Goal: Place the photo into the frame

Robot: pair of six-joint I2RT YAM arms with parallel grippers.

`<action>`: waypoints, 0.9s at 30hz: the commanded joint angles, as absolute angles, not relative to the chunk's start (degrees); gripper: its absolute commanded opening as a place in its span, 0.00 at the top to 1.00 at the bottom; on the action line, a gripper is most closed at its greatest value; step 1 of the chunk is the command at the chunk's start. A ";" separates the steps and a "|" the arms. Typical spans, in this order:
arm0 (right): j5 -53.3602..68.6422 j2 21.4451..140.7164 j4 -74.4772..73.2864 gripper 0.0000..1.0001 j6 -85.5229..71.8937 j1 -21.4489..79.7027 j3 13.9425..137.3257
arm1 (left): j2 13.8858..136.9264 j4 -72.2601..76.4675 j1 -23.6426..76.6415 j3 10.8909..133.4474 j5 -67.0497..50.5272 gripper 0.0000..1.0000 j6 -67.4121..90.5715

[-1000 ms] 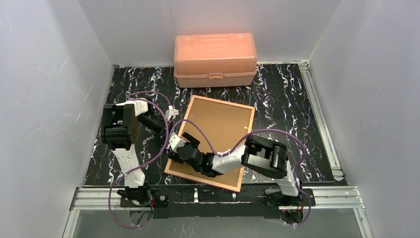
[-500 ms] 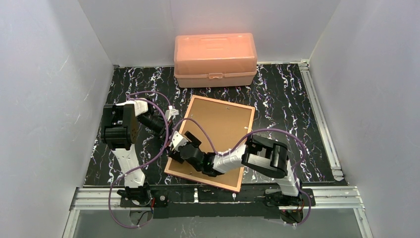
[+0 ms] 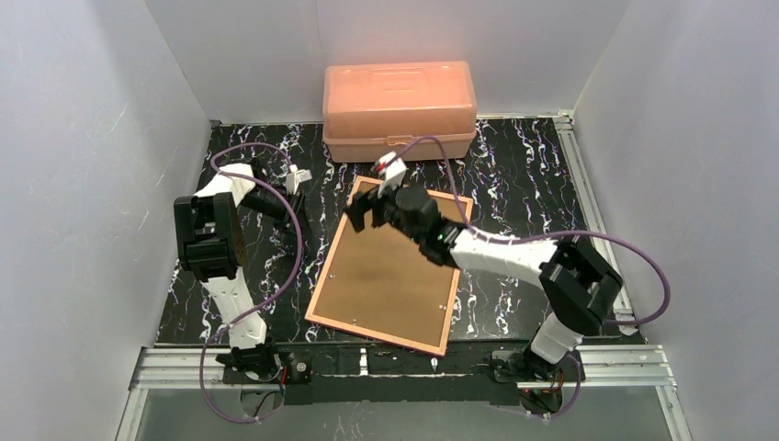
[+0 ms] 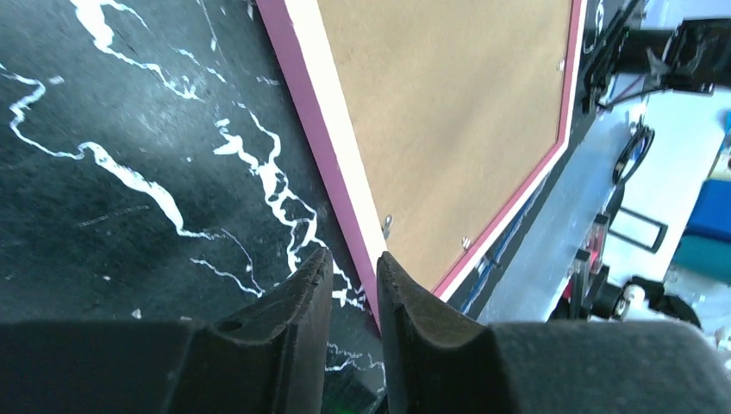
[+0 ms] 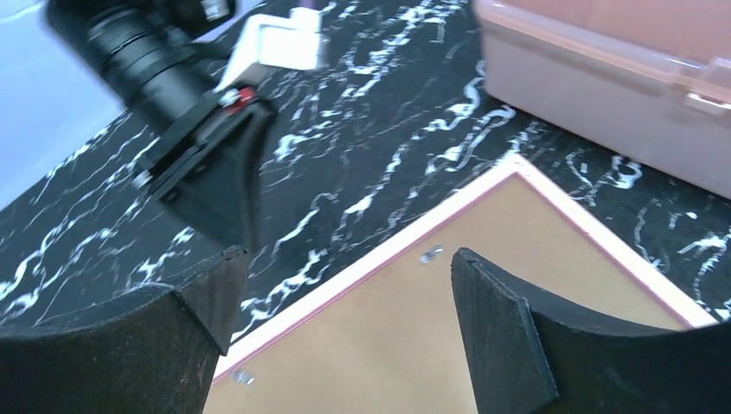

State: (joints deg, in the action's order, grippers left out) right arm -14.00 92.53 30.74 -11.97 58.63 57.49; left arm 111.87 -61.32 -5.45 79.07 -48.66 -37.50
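Lying flat and face down on the black white-veined table (image 3: pixel 514 175), the frame (image 3: pixel 331 250) occupies the middle of the work area, turned slightly so that one corner points toward the far left. Its thin pink border runs round the outside, and the plain brown backing board (image 3: pixel 386 276) sits inside it, filling the whole opening. Small metal tabs (image 5: pixel 429 254) stand along the inner edge of the board, some near the far corner and others along the near side. Beyond the frame, at the far edge of the table against the back wall, stands a salmon-pink lidded box (image 3: pixel 399 110), closed, just apart from the frame's far corner. The right gripper (image 5: pixel 346 259) reaches across from the right and hangs above the far left corner of the frame, its jaws spread wide with nothing between them; the wrist view shows two tabs framed in the gap and the corner beyond the right finger's tip. The left gripper (image 4: pixel 353 254) is over bare table just beside the frame's left edge, tilted down toward it, with its two fingers drawn close together, a narrow slit between them and nothing held. Whether its tips touch the table cannot be told. Purple cables trail from both arms.
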 commanded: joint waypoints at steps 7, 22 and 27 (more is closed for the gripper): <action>5.62 106.30 18.41 0.07 -22.78 46.34 73.51 | 114.38 -48.39 1.22 80.07 -49.03 0.74 -21.91; 12.69 121.49 24.14 0.09 -34.20 44.40 78.97 | 118.82 -41.33 2.70 80.22 -46.09 0.85 -15.50; 12.47 123.85 25.64 0.09 -35.89 44.11 79.31 | 119.12 -40.86 2.89 79.38 -46.13 0.89 -15.72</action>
